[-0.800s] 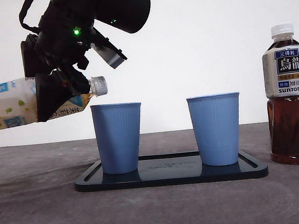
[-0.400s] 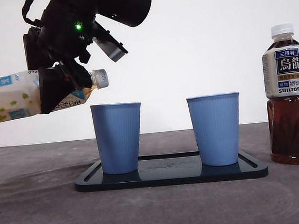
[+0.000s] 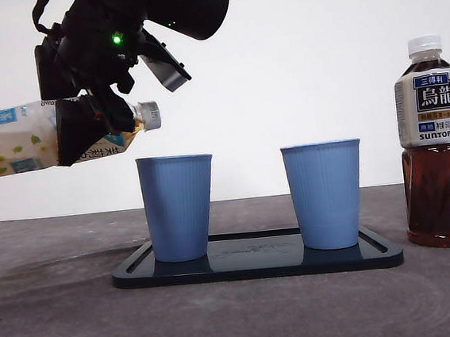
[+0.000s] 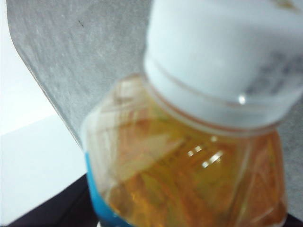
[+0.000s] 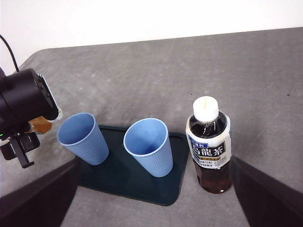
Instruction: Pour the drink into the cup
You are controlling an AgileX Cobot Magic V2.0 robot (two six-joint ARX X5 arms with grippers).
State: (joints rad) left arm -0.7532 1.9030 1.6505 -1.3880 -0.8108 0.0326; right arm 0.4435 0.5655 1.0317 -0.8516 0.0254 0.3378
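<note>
My left gripper (image 3: 85, 126) is shut on a clear bottle of yellow tea (image 3: 15, 141) and holds it nearly level in the air. The bottle's white cap (image 3: 149, 115) is on and sits just above and left of the left blue cup's (image 3: 178, 207) rim. The left wrist view is filled by the bottle's neck (image 4: 189, 165) and cap. A second blue cup (image 3: 324, 195) stands to the right; both stand on a dark tray (image 3: 258, 265). My right gripper (image 5: 156, 163) is open, high above the table, back from the cups (image 5: 83, 138) (image 5: 147, 145).
A capped bottle of dark oolong tea (image 3: 434, 140) stands upright on the grey table right of the tray, and shows in the right wrist view (image 5: 209, 146). A white wall runs behind the table.
The left gripper has lifted the yellow tea bottle a little higher above the left cup. The cups, tray and dark bottle have not moved.
</note>
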